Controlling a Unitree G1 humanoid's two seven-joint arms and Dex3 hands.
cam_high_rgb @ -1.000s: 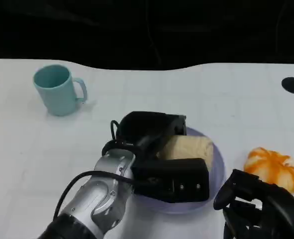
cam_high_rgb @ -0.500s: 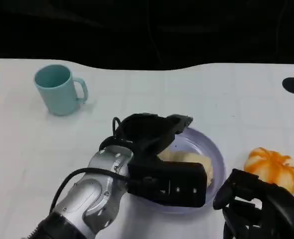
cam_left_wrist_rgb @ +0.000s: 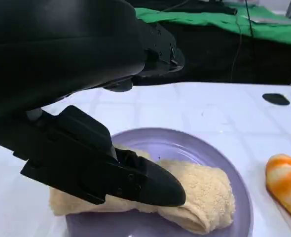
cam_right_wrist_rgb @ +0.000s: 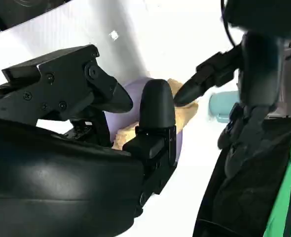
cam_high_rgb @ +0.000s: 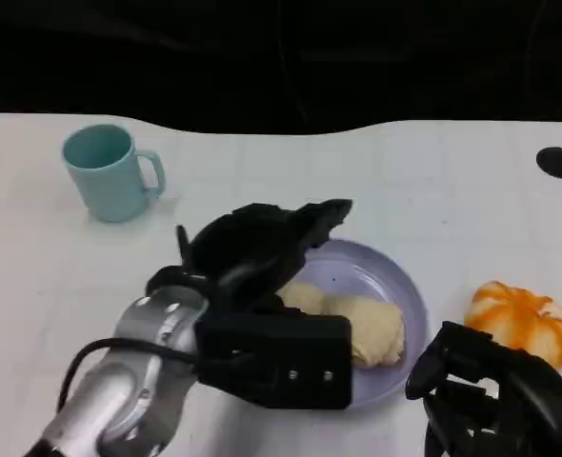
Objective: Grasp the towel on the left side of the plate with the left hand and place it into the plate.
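Towel: pale yellow, nubbly terry towel (cam_high_rgb: pixel 357 324), loosely rolled, lying inside the round lavender plate (cam_high_rgb: pixel 395 286) at frame centre.
Left robot hand (cam_high_rgb: pixel 262 243): open, fingers apart above the towel.
Right robot hand (cam_high_rgb: pixel 481 386): lower right, holding nothing; whether open or closed cannot be told.

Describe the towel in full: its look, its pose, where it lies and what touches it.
The towel is a pale cream-yellow cloth with a nubbly terry surface, rolled or folded into a soft lumpy bundle. It lies on its side inside the lavender plate, one end reaching the rim on the left hand's side. The left hand is above it with fingers apart. One black finger crosses in front of the towel in the left wrist view; whether it touches the cloth cannot be told.
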